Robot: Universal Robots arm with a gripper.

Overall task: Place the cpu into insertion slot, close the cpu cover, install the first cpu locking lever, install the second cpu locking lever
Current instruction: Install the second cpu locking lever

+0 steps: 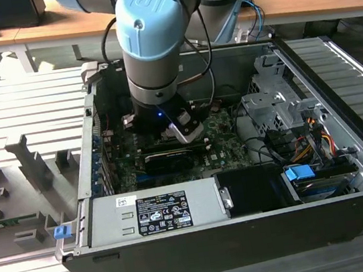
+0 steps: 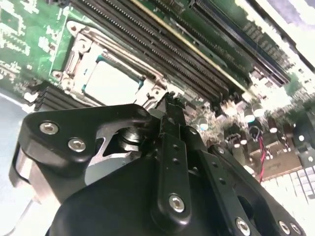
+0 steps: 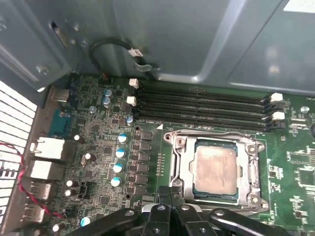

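The cpu (image 3: 215, 169) lies silvery face up in the insertion slot (image 3: 178, 184) on the green board (image 3: 98, 147). The cpu cover (image 3: 183, 164) is down flat on it, its window framing the chip. A thin metal lever (image 3: 216, 133) runs along the socket's side toward the memory slots. My gripper (image 3: 170, 191) is shut with nothing between its fingers, and its tips hover at the socket's edge beside the cover. In the second wrist view the black gripper (image 2: 170, 101) reaches just short of the cpu (image 2: 110, 81). In the exterior view the arm's wrist (image 1: 154, 86) hangs over the open computer case.
Several long memory slots (image 3: 202, 105) run beside the socket, below the grey case wall (image 3: 197, 39). Capacitors (image 3: 118, 167) and rear ports (image 3: 44, 169) stand nearby. A long black card (image 1: 171, 158), the power supply (image 1: 155, 211) and a drive cage (image 1: 272, 109) crowd the case.
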